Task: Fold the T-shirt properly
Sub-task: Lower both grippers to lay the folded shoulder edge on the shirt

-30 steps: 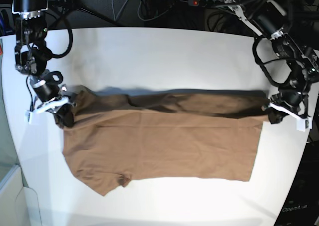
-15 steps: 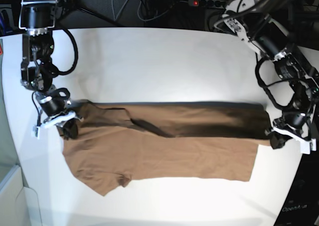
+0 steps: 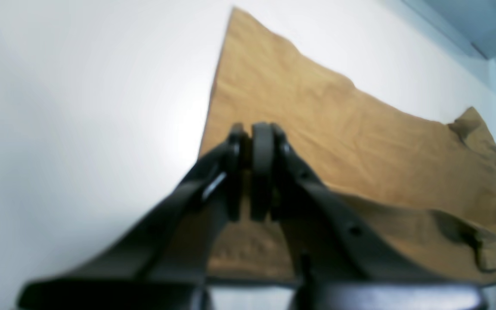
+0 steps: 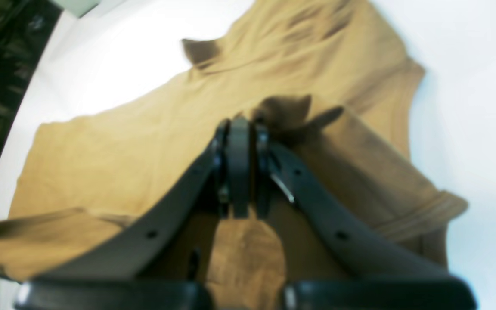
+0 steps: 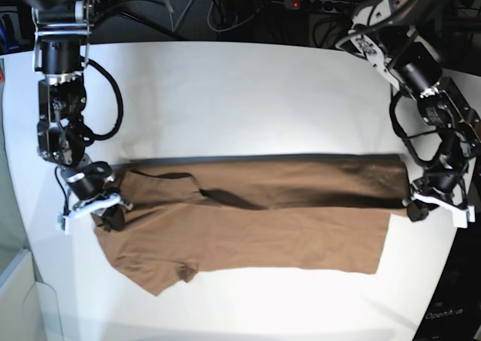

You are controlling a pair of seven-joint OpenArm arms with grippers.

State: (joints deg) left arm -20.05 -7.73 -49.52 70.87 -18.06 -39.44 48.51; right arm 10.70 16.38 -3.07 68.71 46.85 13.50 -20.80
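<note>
T-shirt [image 5: 248,213] lay stretched across the middle of the white table [image 5: 240,86], a long tan-brown band running side to side, its far edge doubled over toward the near side so a dark shadowed crease ran along the upper layer. One short sleeve [image 5: 154,270] poked out at the near corner on the base view's left, flat on the tabletop. At that same end the right gripper [image 5: 113,215] sat low over the shoulder, fingers pressed together on a pinch of the T-shirt [image 4: 101,163]; from the right wrist camera the dark pads [image 4: 238,168] met with no gap and a small peak of cloth rose just beyond them. At the other end the left gripper [image 5: 415,208] sat at the hem corner, its jaws likewise clamped shut on the T-shirt [image 3: 317,112]; from the left wrist camera the pads [image 3: 261,172] were squeezed together right at the cloth's edge, with fabric trailing off under the right finger. Cables and dark gear sat behind the table's far edge.
</note>
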